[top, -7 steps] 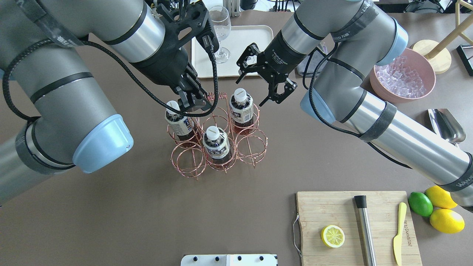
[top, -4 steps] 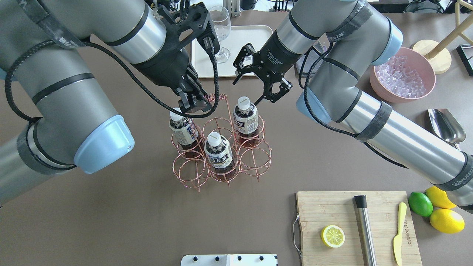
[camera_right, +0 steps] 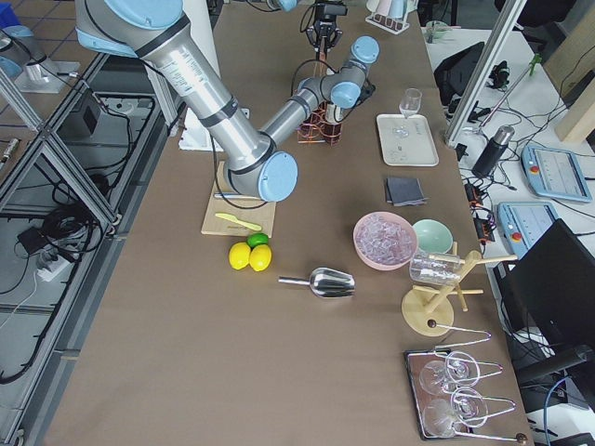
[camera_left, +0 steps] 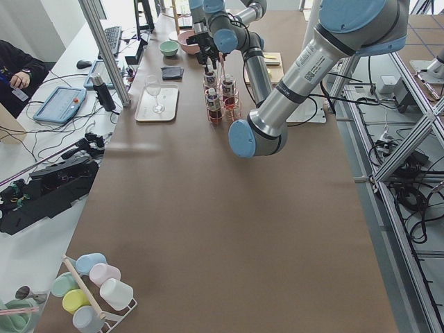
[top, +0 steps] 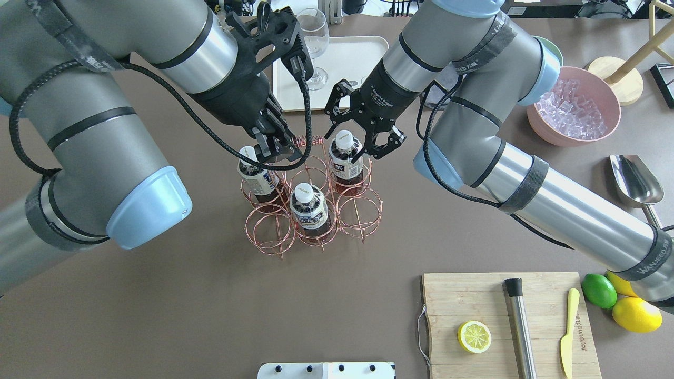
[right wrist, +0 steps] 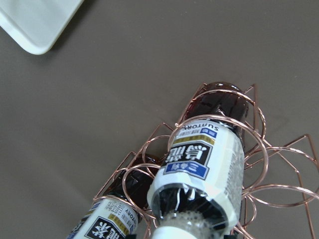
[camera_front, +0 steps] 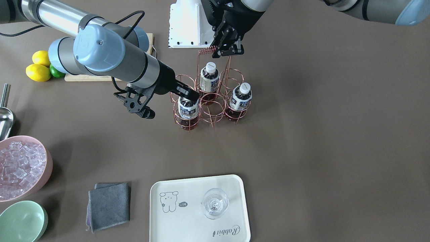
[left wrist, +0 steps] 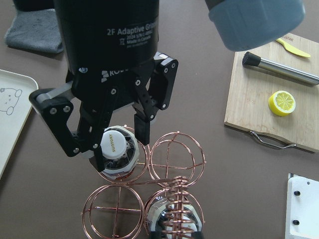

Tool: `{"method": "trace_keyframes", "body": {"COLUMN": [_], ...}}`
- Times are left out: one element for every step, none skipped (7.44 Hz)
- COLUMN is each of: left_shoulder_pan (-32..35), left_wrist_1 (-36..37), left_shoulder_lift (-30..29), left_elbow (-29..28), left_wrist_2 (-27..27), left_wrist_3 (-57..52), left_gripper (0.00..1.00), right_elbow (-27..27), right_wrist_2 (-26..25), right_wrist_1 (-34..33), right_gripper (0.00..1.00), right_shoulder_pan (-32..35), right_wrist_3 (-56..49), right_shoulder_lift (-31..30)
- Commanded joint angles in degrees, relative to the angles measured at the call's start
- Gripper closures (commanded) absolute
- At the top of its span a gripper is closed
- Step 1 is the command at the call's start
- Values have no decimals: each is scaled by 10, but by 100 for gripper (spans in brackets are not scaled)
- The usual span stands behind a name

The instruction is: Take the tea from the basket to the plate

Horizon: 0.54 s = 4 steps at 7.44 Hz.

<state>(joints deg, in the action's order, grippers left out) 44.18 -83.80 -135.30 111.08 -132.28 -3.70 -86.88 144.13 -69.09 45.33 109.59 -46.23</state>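
My right gripper point(top: 346, 138) was open wide, w/ one black finger on each side of the white cap of the tea point(top: 345, 166). It hung right at the cap & wasn't squeezing it. I couldn't tell if a finger touched it. In the left wrist view the cap sat right btw the two fingers.

That tea stood up in a corner ring of the basket point(top: 358, 210). It was the corner on my right, in the far row, on the plate side.

My left gripper point(top: 279, 148) was shut tight on the curly top of the basket's tall handle. The basket sat in the mid of the brown table point(top: 158, 316).

2 more bottles just like it were in the basket too. The second tea point(top: 254, 176) stood in the other far corner ring, on my left. The third tea point(top: 310, 210) stood in the mid ring of the near row. So all 3 were in the basket.

The plate point(top: 363, 58) lay past the basket, well apart from it, by the far edge of the table. A clear glass point(top: 314, 37) stood on its left part.

On my right a pink bowl point(top: 571, 105) held ice. Near me a wood board point(top: 474, 300) had a lemon half point(top: 474, 337) on it.
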Motion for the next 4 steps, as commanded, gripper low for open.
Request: {"method": "trace_keyframes", "body": {"left_shoulder_pan": [0, 0, 0, 0], "left_wrist_1": [0, -1, -1, -1], "left_shoulder_lift": [2, 2, 2, 2], "left_elbow": [-4, -7, -7, -7], "left_wrist_2": [0, -1, 0, -1], "left_wrist_3": [-3, -3, -3, -3], "left_gripper": [100, 100, 100, 100], "right_elbow": [-3, -4, -4, -4], "right_wrist_2": [2, 3, 1, -2], "right_wrist_1": [1, -2, -3, 0], "right_gripper": [96, 100, 100, 59], "right_shoulder_pan": [-2, -1, 1, 1], "right_wrist_3": [-1, -1, -1, -2], "right_shoulder_lift": [0, -2, -3, -5]}}
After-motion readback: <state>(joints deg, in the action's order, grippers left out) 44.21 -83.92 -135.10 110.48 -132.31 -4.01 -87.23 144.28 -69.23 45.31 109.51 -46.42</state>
